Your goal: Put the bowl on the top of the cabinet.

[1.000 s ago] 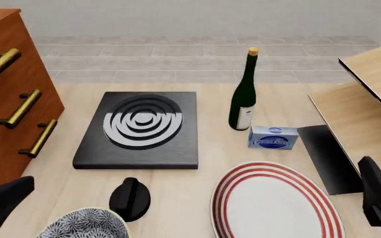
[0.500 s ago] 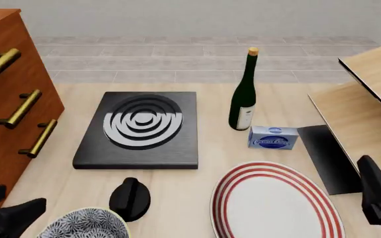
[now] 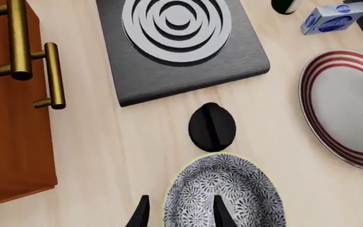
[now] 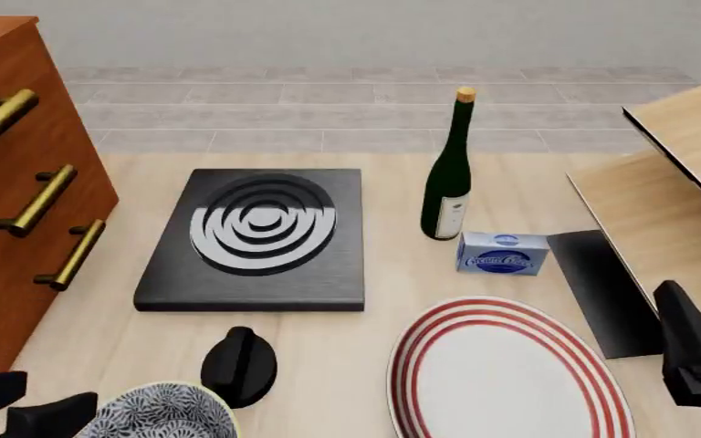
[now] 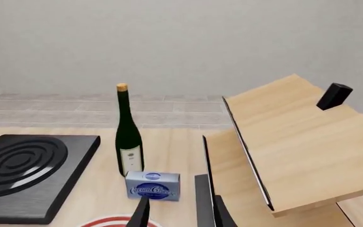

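The bowl (image 4: 162,412), white with a dense navy floral pattern, sits at the near left edge of the table, partly cut off in the front view. In the left wrist view the bowl (image 3: 226,194) lies just under my left gripper (image 3: 180,215), which is open. One finger is outside the rim and the other over the inside. In the front view the left gripper (image 4: 34,411) is low beside the bowl. The reddish-brown cabinet (image 4: 22,182) with brass handles stands at the left. My right gripper (image 5: 180,215) is open and empty, near the right table edge (image 4: 689,351).
A black hob plate with grey rings (image 4: 259,239) lies mid-table, and a black knob-shaped object (image 4: 240,365) rests just beyond the bowl. A green bottle (image 4: 448,173), a blue box (image 4: 503,254) and a red-ringed plate (image 4: 503,374) are to the right. A plywood structure (image 4: 679,192) fills the far right.
My left gripper has dropped lower and moved right, closing in on the bowl's left rim. The right arm has barely shifted.
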`<state>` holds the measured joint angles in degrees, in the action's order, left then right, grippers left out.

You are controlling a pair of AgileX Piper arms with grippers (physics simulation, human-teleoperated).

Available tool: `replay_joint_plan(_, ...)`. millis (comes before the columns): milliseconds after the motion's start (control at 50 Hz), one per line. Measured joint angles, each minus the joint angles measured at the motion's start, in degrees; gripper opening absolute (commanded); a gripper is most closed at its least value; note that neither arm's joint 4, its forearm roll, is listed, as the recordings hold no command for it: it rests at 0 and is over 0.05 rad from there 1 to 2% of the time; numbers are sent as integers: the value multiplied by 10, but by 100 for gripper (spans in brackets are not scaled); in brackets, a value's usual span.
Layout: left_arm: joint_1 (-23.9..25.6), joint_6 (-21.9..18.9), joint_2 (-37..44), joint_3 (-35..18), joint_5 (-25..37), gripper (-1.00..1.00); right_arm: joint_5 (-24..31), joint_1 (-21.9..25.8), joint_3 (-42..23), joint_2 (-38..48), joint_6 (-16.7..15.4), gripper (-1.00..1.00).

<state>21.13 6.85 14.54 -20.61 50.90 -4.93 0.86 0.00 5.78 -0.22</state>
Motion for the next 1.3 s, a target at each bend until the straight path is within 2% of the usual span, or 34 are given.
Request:
replay_joint_plan(700,-8,37,-17,96,-47,100,-89,-2,0,89,-1,100)
replay_joint_plan(800,-11,42,-18,103,-48,100,-8,2,0,32,-6,100)
replay_joint_plan(940,-13,49,-20,107,-46,100,55,5,0,-14,-9,100)
replay_joint_plan(1100,-14,57,-20,113,-44,100,90,7,0,-38,-11,100)
replay_joint_plan(1300,-14,65,-21,121,-44,100,107,8,0,-51,-12,100)
